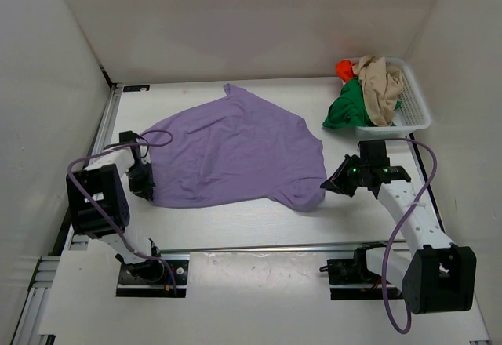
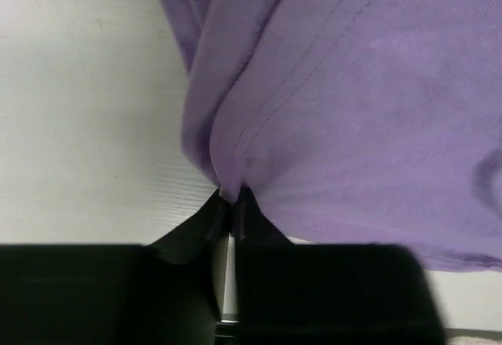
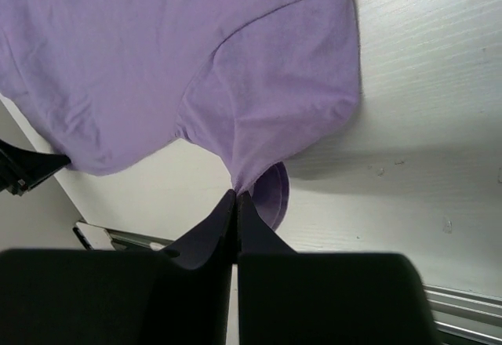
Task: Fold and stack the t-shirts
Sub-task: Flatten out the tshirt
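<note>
White walls (image 1: 235, 16), white tabletop (image 1: 235, 223); lilac t-shirt (image 1: 235, 153) lies spread on it, left hand (image 2: 230, 206) and right hand (image 3: 236, 201) each pinching an edge; white mesh basket (image 1: 420, 103) in far right corner.

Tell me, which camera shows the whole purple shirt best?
The top camera: the purple shirt lies spread out, nearly all in view. The left wrist view shows only a pinched edge and a broad stretch of cloth; the right wrist view, one sleeve and nearby cloth.

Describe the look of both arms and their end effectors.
The left arm and right arm have white links, black joint housings and a looping purple cable each. The left end effector and right end effector have black tapered fingers.
</note>
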`<state>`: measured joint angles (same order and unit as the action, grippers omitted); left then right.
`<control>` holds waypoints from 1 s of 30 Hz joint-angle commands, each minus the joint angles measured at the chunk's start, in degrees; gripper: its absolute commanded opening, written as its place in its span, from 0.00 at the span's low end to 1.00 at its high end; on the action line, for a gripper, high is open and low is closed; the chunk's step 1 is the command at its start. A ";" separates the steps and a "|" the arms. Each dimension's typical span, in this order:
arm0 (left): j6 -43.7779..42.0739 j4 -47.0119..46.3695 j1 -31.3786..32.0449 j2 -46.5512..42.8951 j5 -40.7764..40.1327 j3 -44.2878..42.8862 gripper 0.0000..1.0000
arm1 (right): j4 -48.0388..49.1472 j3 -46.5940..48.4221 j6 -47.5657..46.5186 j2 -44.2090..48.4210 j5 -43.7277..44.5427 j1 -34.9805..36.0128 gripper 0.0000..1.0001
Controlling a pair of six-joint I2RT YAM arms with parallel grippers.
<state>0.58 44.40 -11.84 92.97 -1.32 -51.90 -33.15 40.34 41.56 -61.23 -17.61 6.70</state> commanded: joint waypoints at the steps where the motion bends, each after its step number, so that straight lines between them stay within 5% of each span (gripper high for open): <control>1: -0.58 -2.65 1.11 3.01 2.46 2.07 0.10 | -0.43 2.82 -1.48 -0.03 1.43 -0.37 0.00; 6: -0.58 -2.65 1.11 -0.84 1.86 2.07 0.10 | -4.80 10.43 -3.42 -0.64 4.23 -0.90 0.00; 14: -0.58 5.60 0.41 -30.45 -5.00 -6.27 0.10 | -15.89 31.60 -10.61 7.08 13.73 -0.90 0.00; 22: -0.58 7.89 0.41 -46.38 -7.12 -28.15 0.10 | -18.27 53.24 -16.24 15.17 18.65 -0.90 0.00; 30: -0.58 8.16 0.41 -44.29 -6.41 -52.58 0.10 | -17.22 84.70 -20.29 10.53 22.87 -0.90 0.00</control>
<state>0.03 50.92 -11.11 45.45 -5.98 -99.31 -51.55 118.74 24.53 -47.37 0.60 6.07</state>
